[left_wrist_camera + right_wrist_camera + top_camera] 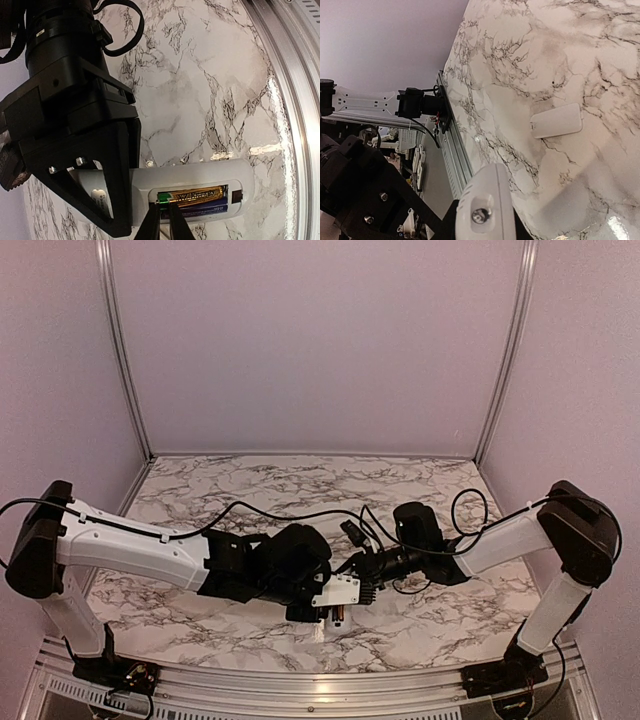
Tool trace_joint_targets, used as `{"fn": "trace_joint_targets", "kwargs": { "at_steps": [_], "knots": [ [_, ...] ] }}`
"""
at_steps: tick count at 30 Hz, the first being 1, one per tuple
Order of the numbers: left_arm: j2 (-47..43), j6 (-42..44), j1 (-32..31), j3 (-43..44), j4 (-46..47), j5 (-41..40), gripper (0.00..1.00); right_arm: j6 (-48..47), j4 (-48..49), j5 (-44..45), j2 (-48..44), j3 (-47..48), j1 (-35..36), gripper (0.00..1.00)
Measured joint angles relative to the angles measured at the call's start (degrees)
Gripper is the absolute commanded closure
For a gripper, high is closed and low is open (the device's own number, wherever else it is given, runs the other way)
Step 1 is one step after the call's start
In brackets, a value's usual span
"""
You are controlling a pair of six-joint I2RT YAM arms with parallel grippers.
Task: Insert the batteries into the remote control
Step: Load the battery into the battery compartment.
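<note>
The white remote control (200,175) is held above the table with its back towards me and its battery bay open. The gold battery (200,195) and the dark blue battery (215,207) lie side by side in the bay. My right gripper (487,227) is shut on the remote's end (487,200); its black finger (117,190) crosses the remote in the left wrist view. My left gripper (161,220) has its jaws together and empty, tips at the green end of the gold battery. In the top view the remote (340,591) sits between both grippers.
A white battery cover (556,121) lies flat on the marble table (300,490). The table's metal front rail (295,100) runs close to the remote. Black cables (300,512) loop over the table between the arms.
</note>
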Motion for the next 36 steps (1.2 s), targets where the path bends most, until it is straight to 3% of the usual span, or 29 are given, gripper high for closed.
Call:
{"fn": "trace_joint_targets", "kwargs": {
  "at_steps": [11, 36],
  "knots": [
    [2.45, 0.26, -2.69, 2.38, -2.54, -7.34, 0.93, -0.07, -1.68, 1.33, 0.00, 0.00, -0.02, 1.00],
    [3.82, 2.38, -6.49, 0.59, -1.66, -10.45, 0.88, -2.40, 0.55, 2.25, -0.02, 0.24, -0.42, 1.00]
  ]
}}
